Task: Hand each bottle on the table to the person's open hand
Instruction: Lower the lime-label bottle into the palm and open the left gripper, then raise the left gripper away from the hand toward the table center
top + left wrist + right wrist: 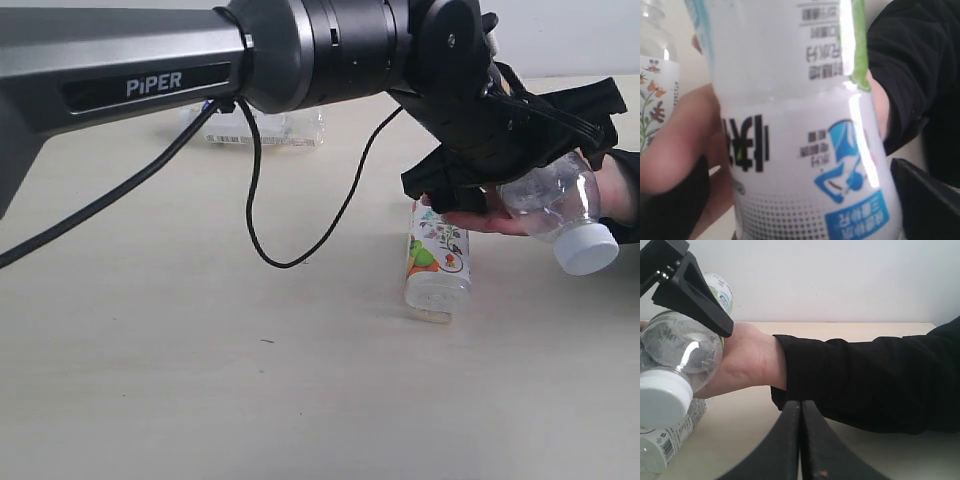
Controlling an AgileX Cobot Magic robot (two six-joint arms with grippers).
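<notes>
My left gripper (pixel 530 150) reaches across to the right and is open around the white-blue bottle (pixel 555 200). The bottle's white cap (pixel 587 250) points down toward the camera. Close up, its label (pixel 790 125) fills the left wrist view. The bottle rests on the person's open hand (pixel 480 222), palm up, with a black sleeve (pixel 865 380). The floral bottle (pixel 437 262) lies on the table (pixel 200 380) just under the hand. My right gripper (pixel 800 406) is shut with nothing in it, low over the table beside the person's forearm. It is out of the exterior view.
Another clear bottle (pixel 265 130) lies at the back of the table, partly hidden by the left arm. A black cable (pixel 255 200) hangs from that arm in a loop over the table. A pale wall (pixel 840 280) stands behind.
</notes>
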